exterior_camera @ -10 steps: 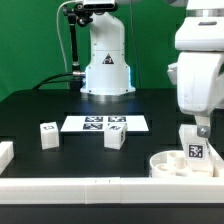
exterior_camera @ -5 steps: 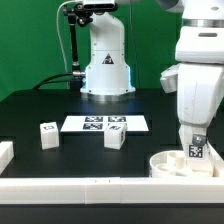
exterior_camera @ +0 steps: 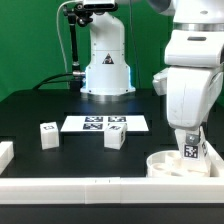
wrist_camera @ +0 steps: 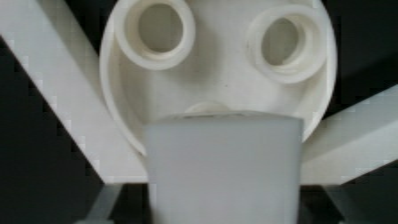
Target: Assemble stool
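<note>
My gripper is shut on a white stool leg with a black-and-white tag. It holds the leg slightly tilted in the round white seat at the exterior view's front right. In the wrist view the leg fills the middle. Beyond it lies the seat with two round holes, and my gripper is largely hidden behind the leg. Two more tagged legs stand loose on the black table.
The marker board lies flat behind the two loose legs. A long white border rail runs along the front edge, with a short piece at the exterior view's left. The robot base stands at the back.
The arm has shifted toward the exterior view's left and turned. The held leg has moved slightly left together with the seat and now sits slightly tilted.
</note>
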`<state>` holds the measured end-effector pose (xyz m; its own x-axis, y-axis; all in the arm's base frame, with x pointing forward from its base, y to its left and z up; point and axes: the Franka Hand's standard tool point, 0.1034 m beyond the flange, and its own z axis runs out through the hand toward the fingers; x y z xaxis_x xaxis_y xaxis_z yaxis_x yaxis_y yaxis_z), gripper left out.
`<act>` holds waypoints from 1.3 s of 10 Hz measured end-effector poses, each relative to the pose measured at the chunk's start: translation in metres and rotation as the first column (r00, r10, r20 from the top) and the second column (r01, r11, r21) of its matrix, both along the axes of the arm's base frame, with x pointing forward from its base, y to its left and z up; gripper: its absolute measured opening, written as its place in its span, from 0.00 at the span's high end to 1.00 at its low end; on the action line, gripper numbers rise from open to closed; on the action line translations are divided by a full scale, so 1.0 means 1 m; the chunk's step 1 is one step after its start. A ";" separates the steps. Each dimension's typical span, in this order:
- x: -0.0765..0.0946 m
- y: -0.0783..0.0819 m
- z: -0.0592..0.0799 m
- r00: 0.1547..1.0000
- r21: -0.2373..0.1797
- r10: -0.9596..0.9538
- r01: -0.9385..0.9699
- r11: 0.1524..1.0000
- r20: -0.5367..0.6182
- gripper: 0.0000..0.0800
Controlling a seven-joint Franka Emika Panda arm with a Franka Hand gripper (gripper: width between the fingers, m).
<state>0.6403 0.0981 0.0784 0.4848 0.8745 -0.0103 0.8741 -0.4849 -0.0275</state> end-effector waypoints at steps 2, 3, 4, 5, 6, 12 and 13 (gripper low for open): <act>0.000 0.000 0.000 0.999 0.001 -0.045 0.045 0.999 -0.001 0.58; 0.000 0.000 0.000 0.991 -0.003 -0.133 0.133 0.991 -0.001 0.58; 0.000 0.000 0.000 0.987 -0.004 -0.163 0.163 0.987 -0.001 0.58; 0.000 0.001 0.000 0.967 -0.006 -0.254 0.254 0.967 -0.001 0.58; 0.000 0.001 0.000 0.949 -0.008 -0.316 0.316 0.949 -0.001 0.58; -0.001 0.011 -0.002 0.575 -0.005 -0.818 0.818 0.575 0.013 0.58; 0.000 0.012 -0.002 0.497 -0.001 -0.868 0.868 0.497 0.013 0.57</act>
